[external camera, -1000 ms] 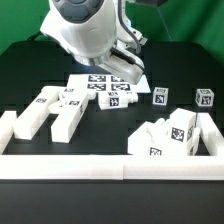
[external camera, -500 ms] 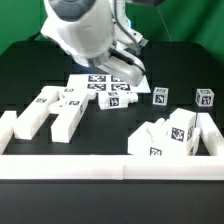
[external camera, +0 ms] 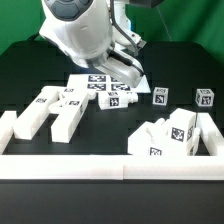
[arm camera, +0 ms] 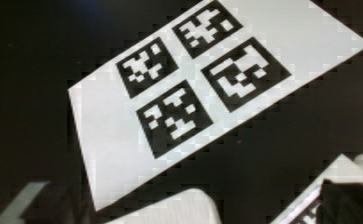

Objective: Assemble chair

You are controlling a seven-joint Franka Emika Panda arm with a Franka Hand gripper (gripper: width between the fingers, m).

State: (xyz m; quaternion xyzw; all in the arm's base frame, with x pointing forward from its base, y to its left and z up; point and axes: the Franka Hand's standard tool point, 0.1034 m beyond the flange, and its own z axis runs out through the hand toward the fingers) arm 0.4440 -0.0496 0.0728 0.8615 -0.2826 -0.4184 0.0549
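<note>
The chair is in loose white tagged pieces. Long bars and blocks (external camera: 52, 110) lie at the exterior view's left. A short piece (external camera: 118, 100) lies at the marker board's (external camera: 98, 86) near edge. Two small blocks (external camera: 160, 96) (external camera: 205, 98) sit at the right, and a pile with the flat panel (external camera: 170, 135) is at the front right. My gripper (external camera: 128, 72) hangs just above the marker board's right end, open and holding nothing. In the wrist view the marker board (arm camera: 196, 85) lies diagonally across the picture, and a white piece (arm camera: 192, 205) shows low between my dark fingers (arm camera: 347, 195).
A long low white border wall (external camera: 110, 166) runs along the front, with short returns at both ends. The table top is black cloth. The arm's bulky white body (external camera: 85, 30) hides the back of the marker board.
The arm has come down slightly over the marker board. No piece has moved.
</note>
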